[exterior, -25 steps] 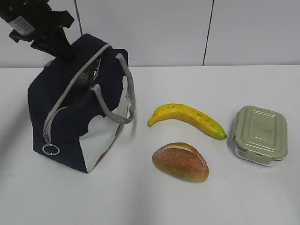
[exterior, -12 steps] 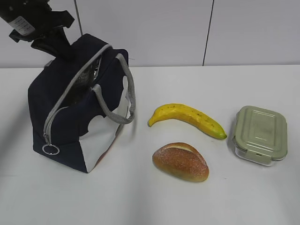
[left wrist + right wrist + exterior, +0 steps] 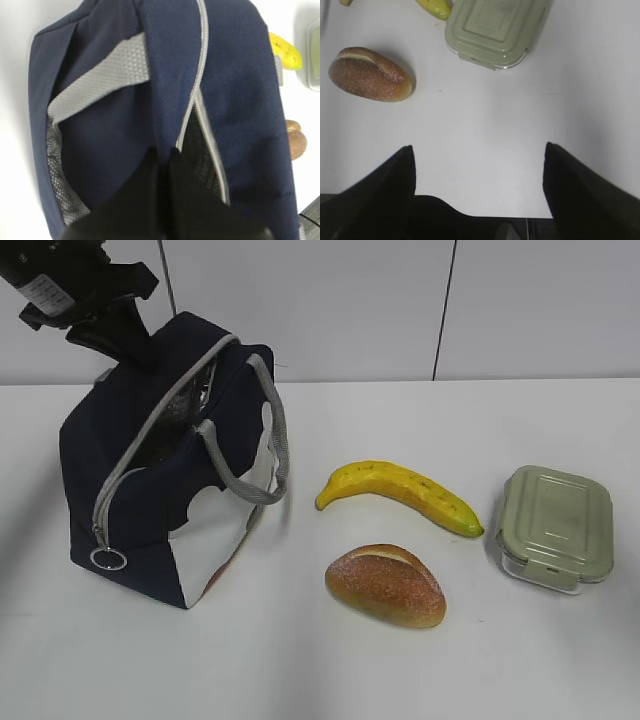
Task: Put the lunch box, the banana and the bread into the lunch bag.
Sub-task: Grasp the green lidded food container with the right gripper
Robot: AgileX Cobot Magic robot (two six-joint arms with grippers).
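The navy lunch bag stands at the left with its zipper open and the mouth gaping. My left gripper is shut on the bag's top rear fabric beside the zipper edge; from outside, its arm reaches down behind the bag. To the right of the bag lie the yellow banana, the brown bread in front of it, and the green-lidded lunch box at the far right. My right gripper hangs open over bare table, short of the lunch box and the bread.
A grey strap handle droops over the bag's right side, and the ring pull hangs at its front corner. A white wall with dark seams closes the back of the table.
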